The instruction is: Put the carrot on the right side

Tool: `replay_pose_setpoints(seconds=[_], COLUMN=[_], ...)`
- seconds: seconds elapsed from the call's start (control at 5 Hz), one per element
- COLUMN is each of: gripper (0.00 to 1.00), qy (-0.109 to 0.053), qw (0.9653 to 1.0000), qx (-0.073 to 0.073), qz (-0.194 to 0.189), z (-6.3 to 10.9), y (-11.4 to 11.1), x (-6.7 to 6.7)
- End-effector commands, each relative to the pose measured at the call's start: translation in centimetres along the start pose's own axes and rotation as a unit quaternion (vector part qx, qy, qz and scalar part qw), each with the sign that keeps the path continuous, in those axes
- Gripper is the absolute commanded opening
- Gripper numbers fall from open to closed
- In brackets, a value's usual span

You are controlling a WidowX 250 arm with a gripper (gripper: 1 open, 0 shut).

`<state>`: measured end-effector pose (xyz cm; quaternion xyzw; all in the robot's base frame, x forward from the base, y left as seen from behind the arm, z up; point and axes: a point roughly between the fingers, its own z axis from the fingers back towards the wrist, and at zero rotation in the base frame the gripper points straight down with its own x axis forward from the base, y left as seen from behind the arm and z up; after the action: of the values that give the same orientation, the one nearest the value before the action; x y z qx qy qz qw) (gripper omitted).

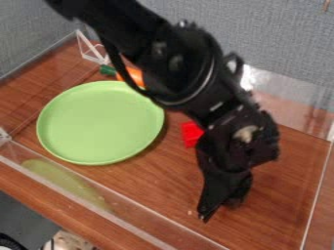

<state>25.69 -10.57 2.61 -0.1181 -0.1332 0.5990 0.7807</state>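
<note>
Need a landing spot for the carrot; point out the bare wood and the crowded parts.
Bare wood runs along the front wall below the green plate, and in the far right corner by the clear wall. The middle right is crowded: the arm and gripper cover the red block. The carrot is mostly hidden behind the arm.

A bright green plate [98, 122] on a reddish-brown wood-grain desk [294, 161], a red block [190, 134] — mostly hidden — beside the black arm [183, 68] and a sliver of orange carrot [132, 73].
</note>
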Motion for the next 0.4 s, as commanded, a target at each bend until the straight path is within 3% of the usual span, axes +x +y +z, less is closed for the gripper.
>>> replay_pose_setpoints(seconds=[0.0,0.2], gripper=[0.0,0.0], qy=[0.011,0.016], qw=[0.9997,0.9997], qx=[-0.015,-0.01], qz=[0.013,0.013], z=[0.11,-0.17], y=[-0.51,-0.73], x=[0.92,1.47])
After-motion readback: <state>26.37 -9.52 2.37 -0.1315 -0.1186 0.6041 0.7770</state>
